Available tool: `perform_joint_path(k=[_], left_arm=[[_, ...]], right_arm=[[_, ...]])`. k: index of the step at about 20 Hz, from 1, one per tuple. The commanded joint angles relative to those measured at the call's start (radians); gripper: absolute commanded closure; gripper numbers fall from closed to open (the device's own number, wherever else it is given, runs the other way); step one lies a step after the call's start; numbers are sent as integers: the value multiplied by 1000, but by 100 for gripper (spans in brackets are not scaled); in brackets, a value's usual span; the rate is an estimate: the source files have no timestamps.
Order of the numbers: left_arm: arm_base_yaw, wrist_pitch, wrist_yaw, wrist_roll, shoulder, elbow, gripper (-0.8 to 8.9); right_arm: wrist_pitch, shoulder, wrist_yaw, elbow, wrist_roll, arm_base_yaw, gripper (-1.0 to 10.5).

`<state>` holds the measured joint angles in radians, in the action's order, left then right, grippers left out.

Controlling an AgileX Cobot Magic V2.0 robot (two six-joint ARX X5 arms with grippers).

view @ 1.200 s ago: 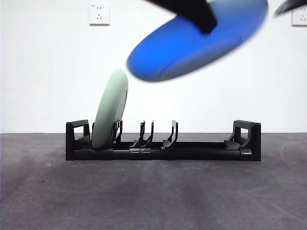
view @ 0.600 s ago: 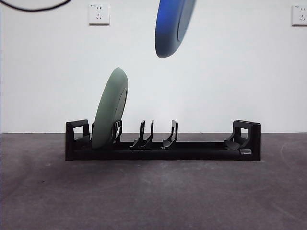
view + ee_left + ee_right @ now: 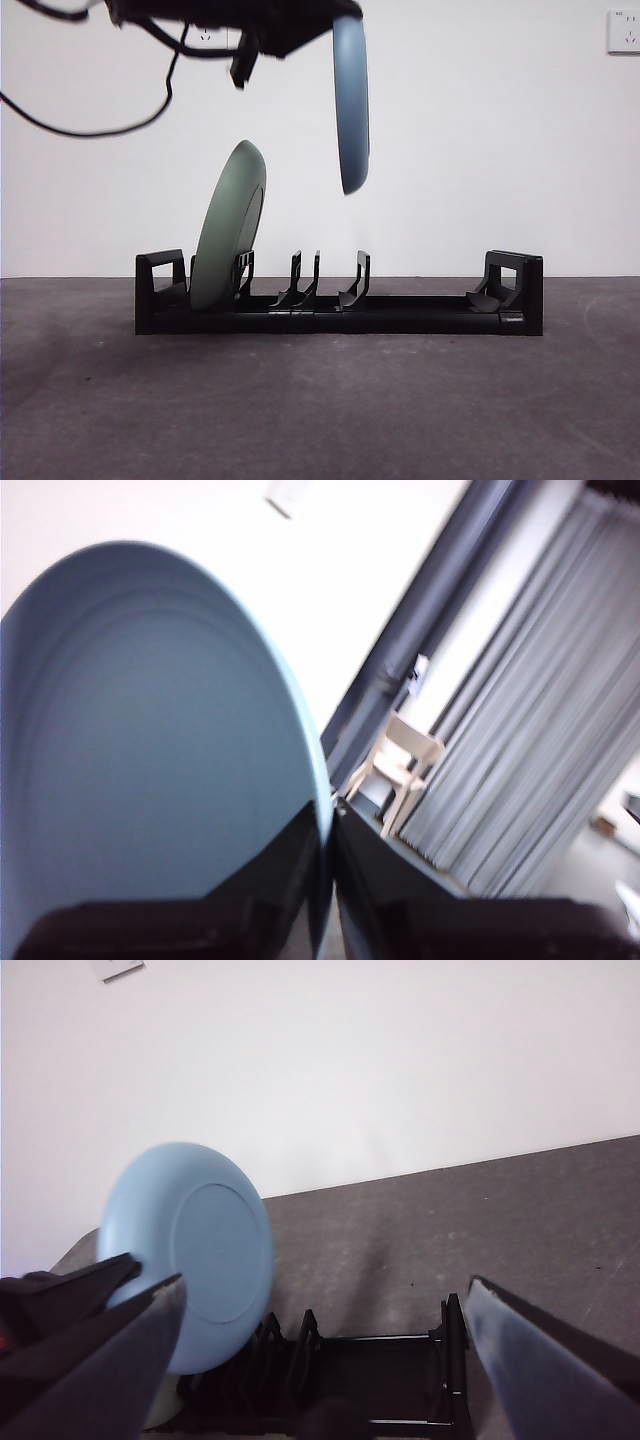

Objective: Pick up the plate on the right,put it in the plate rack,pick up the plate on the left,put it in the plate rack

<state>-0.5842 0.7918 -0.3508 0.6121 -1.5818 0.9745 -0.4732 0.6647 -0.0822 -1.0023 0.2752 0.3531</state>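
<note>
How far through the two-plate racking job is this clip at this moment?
One down: the green plate stands in the plate rack near its end. In hand: the left gripper holds the blue plate edge-down above the middle slots. Left: lower and release. The right gripper is open, holding nothing.

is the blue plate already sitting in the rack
No, the blue plate hangs upright in the air above the plate rack, clamped at its rim by the left gripper, well clear of the dividers.

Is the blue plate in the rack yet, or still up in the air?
Up in the air. The blue plate hangs on edge from the left gripper, above the plate rack, touching no slot. The green plate already stands in it.
</note>
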Motion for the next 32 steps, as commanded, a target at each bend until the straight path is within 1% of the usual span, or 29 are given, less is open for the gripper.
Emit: perform_joint_path(k=[1, 4, 9, 13, 15, 32], left_arm=[[2, 29, 74, 47, -7, -3, 822], [2, 27, 110, 47, -20, 3, 822], [2, 2, 123, 35, -54, 47, 822], [1, -105, 139, -44, -61, 91, 822], [1, -119, 140, -64, -64, 96, 822], [-12, -123, 133, -61, -166, 96, 822]], right_arm=[[0, 5, -3, 2, -8, 0, 479], [-3, 13, -3, 2, -8, 0, 479], [-3, 31, -2, 2, -7, 0, 479], [-3, 46, -2, 2, -8, 1, 479], [-3, 49, -2, 2, -8, 1, 479], [-2, 67, -2, 2, -8, 0, 480]])
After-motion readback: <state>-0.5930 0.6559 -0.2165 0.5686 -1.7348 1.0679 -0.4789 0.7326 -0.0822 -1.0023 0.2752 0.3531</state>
